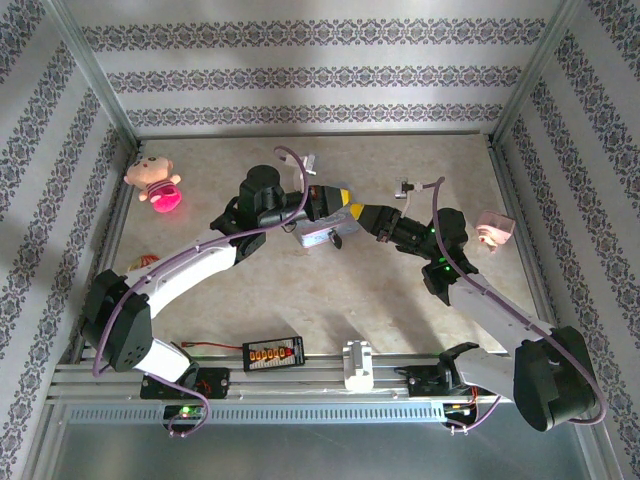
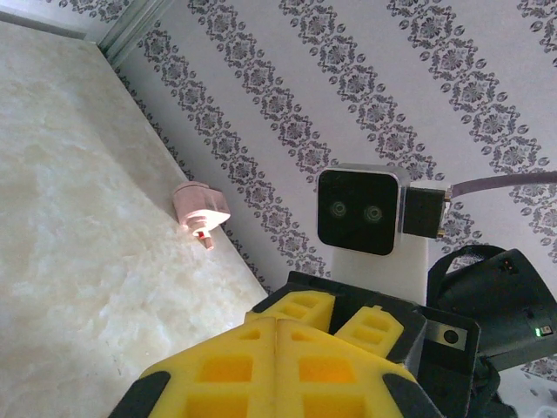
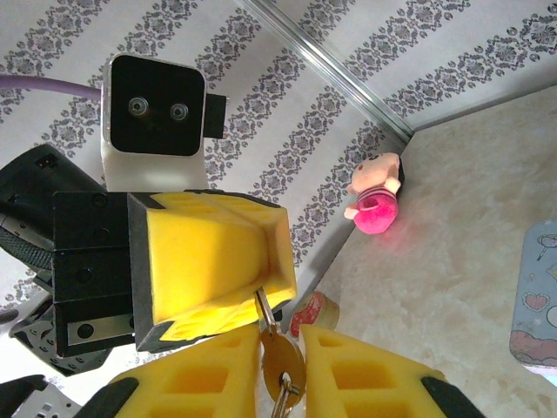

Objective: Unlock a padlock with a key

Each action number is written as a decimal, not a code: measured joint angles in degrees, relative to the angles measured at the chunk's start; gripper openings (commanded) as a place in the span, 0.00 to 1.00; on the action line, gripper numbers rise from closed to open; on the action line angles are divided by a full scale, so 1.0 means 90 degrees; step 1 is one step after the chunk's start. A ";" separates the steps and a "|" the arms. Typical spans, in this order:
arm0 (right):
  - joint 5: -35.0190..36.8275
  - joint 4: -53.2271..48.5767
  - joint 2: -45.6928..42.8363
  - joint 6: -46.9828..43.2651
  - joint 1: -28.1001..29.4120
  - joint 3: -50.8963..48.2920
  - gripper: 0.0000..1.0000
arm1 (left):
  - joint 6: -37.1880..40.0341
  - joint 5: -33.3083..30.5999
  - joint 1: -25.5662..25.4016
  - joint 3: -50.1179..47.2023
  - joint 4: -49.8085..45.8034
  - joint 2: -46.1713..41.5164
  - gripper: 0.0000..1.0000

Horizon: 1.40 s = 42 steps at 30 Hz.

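At the near edge of the counter (image 1: 330,300), a black box with an orange strip (image 1: 272,352) and a white block (image 1: 357,362) sit on the metal rail. The two arms reach in from there and meet nose to nose over the middle. The right pincer (image 1: 366,214) is clenched on the round head of a gold key (image 3: 280,361), and a small ring hangs from the key. The thin end of the key points up and goes in under the yellow pads of the left pincer (image 2: 277,335). Those pads are pressed tight together, and I cannot tell what is between them. The padlock is too small to pick out for sure, so I cannot say just where it sits. A pale blue tin (image 1: 318,238) lies flat on the counter under the two pincers, and they cover part of it from above. Farther back on the left, a pink plush doll (image 1: 155,182) sits near the striped wall. On the right side, a small pink toy (image 1: 493,228) rests close to the other wall, well apart from the arms.
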 measured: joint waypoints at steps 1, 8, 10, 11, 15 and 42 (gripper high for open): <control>-0.0002 0.0000 0.0000 0.0007 0.0002 0.0000 0.13 | -0.0022 0.0000 0.0012 -0.0017 0.0017 0.0000 0.00; -0.0002 0.0000 0.0000 0.0073 0.0000 0.0000 0.00 | -0.0129 -0.0002 0.0034 -0.0112 0.0192 0.0000 0.00; -0.0002 -0.0002 0.0000 0.0075 0.0000 -0.0005 0.00 | -0.0182 -0.0015 0.0041 -0.0151 0.0262 0.0000 0.00; -0.0002 -0.0002 0.0000 0.0078 0.0000 -0.0007 0.00 | -0.0202 -0.0017 0.0044 -0.0170 0.0296 0.0000 0.00; 0.0002 -0.0005 -0.0002 0.0097 0.0000 -0.0041 0.00 | -0.0350 -0.0019 0.0063 -0.0311 0.0498 0.0000 0.50; 0.1843 -0.2786 -0.1197 0.0233 -0.0432 -0.2062 0.00 | -0.0614 -0.4313 -0.1005 -0.0770 -0.1678 0.0998 0.82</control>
